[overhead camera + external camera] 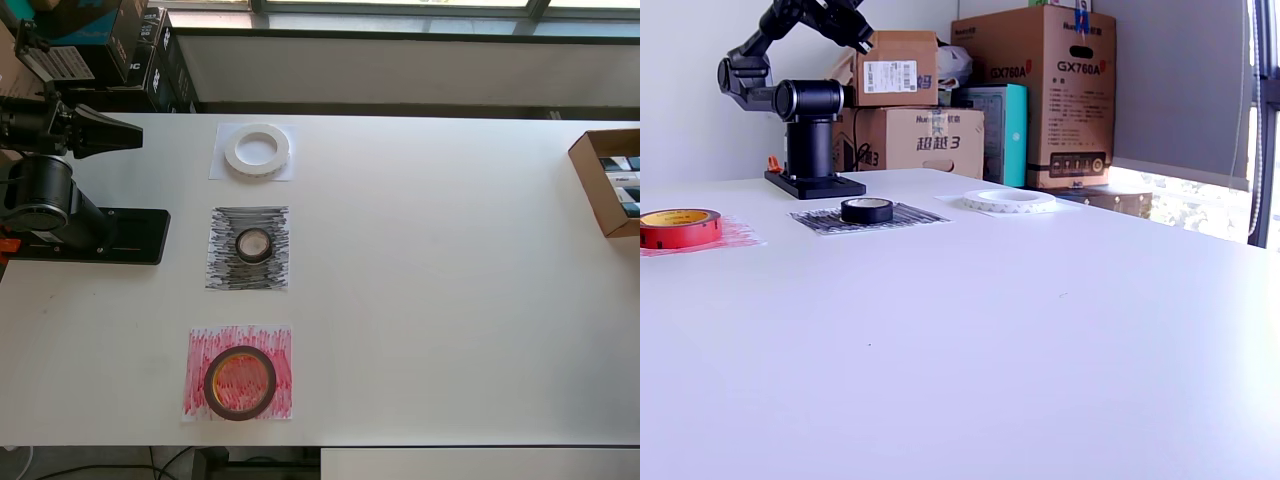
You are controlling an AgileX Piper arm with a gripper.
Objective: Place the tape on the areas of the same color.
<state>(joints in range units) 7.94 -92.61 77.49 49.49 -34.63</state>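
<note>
Open brown cardboard box [608, 180] sits at the overhead view's right table edge, well clear. Stacked cartons [1035, 95] stand behind the white table [450, 300]. Large white tape ring [257, 149] lies on plain white sheet [218, 165], small black ring [254, 244] on black-scribbled sheet [225, 270], maroon ring [240, 383] on red-scribbled sheet [200, 345]. Black gripper [125, 131] folded back over its base, apart from all rolls; jaws shut.

"GX760A" marks the tall carton [1045, 90] in the exterior view; "3" follows Chinese characters on the lower box [915, 140] beside it
</note>
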